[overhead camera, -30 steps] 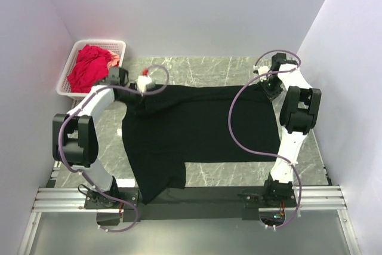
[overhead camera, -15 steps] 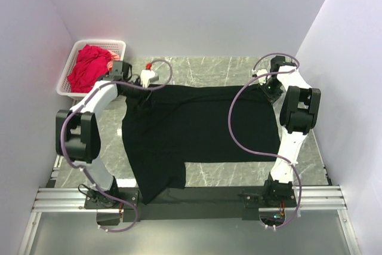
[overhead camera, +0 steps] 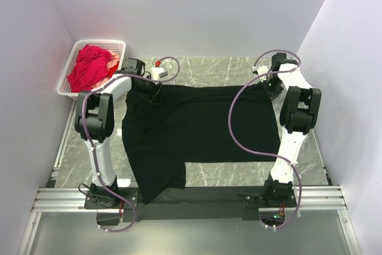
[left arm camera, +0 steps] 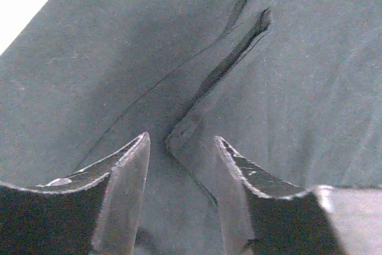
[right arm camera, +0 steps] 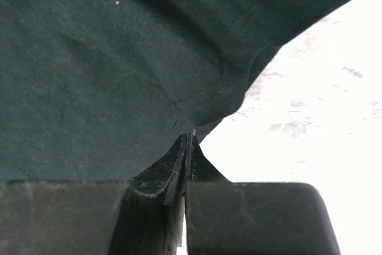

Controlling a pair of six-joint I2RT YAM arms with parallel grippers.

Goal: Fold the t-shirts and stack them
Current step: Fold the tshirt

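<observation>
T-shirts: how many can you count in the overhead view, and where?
3. The black t-shirt lies spread on the table; the crimson t-shirt is heaped in the white basket, with the salmon pink t-shirt peeking beside it. Others may hide underneath.

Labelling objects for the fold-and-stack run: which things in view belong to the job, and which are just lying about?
Job:
- black t-shirt, spread on the table
- red and pink t-shirts, crumpled in the basket

Lying about:
- the white lattice basket itself
- the marble table
</observation>
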